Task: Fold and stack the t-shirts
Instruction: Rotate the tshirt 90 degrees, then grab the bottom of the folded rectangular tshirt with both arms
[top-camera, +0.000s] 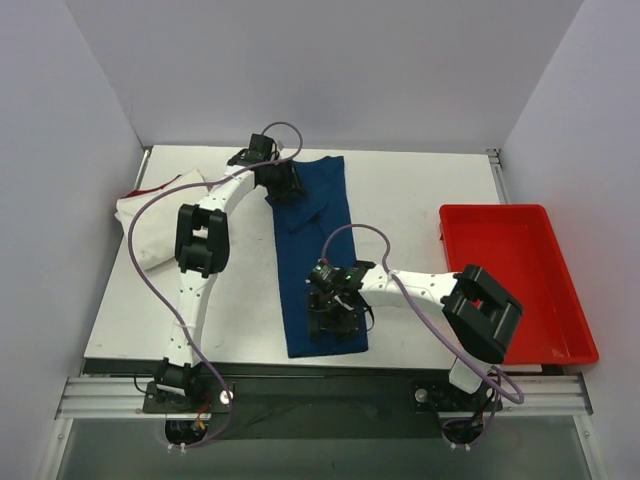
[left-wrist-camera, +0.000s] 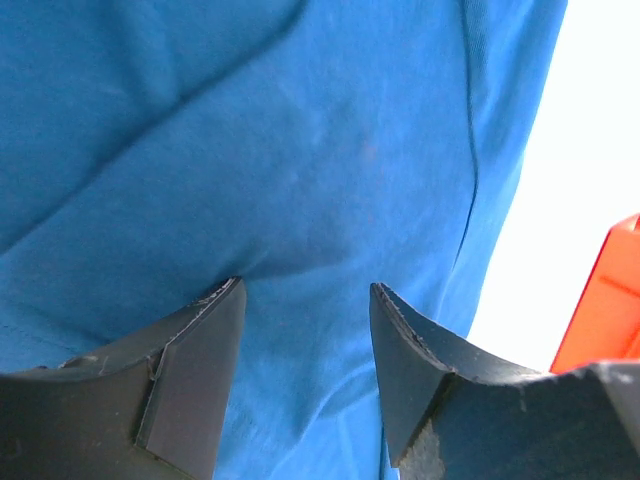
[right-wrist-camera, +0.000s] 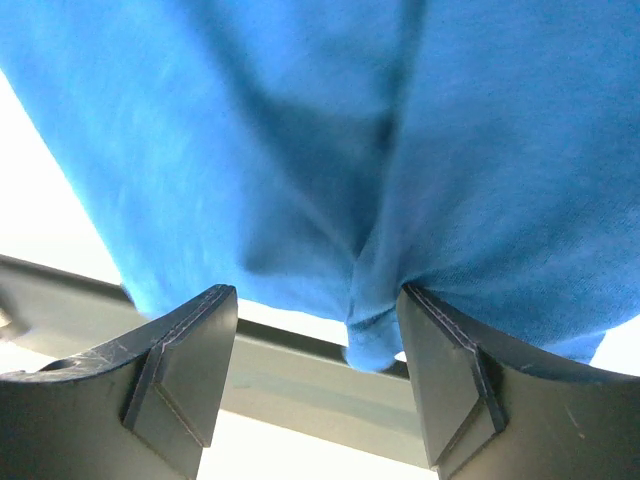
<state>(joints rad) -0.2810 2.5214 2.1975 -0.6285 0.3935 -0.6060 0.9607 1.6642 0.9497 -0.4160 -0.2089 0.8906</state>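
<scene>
Your blue shirt (top-camera: 318, 262) lies long in the middle. The left gripper (top-camera: 284, 188) at its far end and the right gripper (top-camera: 335, 324) at its near end are open. Pinch too little cloth and it may slip out.

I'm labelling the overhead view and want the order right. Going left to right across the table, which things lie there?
cream-white t-shirt → dark blue t-shirt → red tray
</scene>
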